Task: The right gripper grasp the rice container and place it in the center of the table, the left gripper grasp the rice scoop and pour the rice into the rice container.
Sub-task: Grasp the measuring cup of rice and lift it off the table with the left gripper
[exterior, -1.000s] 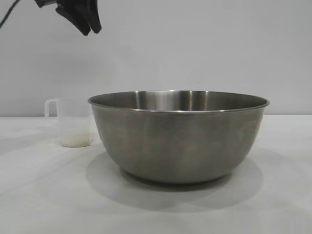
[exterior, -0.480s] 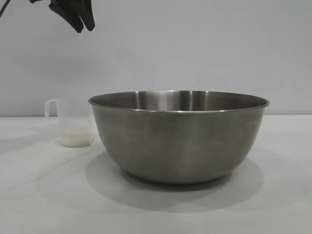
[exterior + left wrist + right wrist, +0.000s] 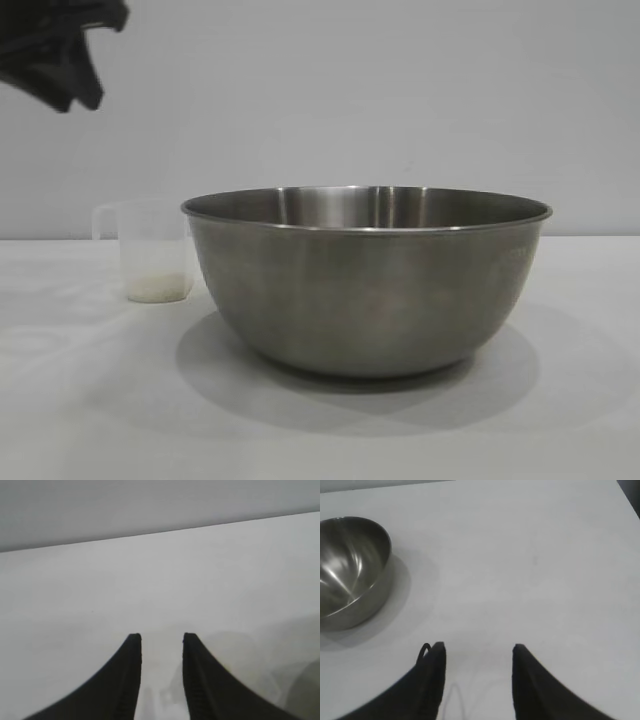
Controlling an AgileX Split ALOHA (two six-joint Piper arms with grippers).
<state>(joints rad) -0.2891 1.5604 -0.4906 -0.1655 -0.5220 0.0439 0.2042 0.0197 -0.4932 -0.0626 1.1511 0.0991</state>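
Note:
The rice container [image 3: 366, 280], a large steel bowl, stands in the middle of the white table [image 3: 90, 400]. The rice scoop [image 3: 150, 250], a translucent cup, stands upright just behind the bowl's left side, with rice [image 3: 158, 287] in its bottom. My left gripper [image 3: 78, 92] hangs high above and to the left of the scoop. In the left wrist view it [image 3: 161, 637] is open and empty, and the scoop [image 3: 166, 691] shows only faintly behind and around its right finger. My right gripper [image 3: 479, 647] is open and empty over bare table, away from the bowl [image 3: 350, 570].
A plain grey wall [image 3: 400, 90] stands behind the table. In the right wrist view a thin black cable loop [image 3: 424, 651] sits beside one finger, and the table's edge [image 3: 630, 495] shows at the far corner.
My left gripper has moved to the left in the exterior view and now looks larger at the picture's upper left corner. The bowl and the scoop have not moved.

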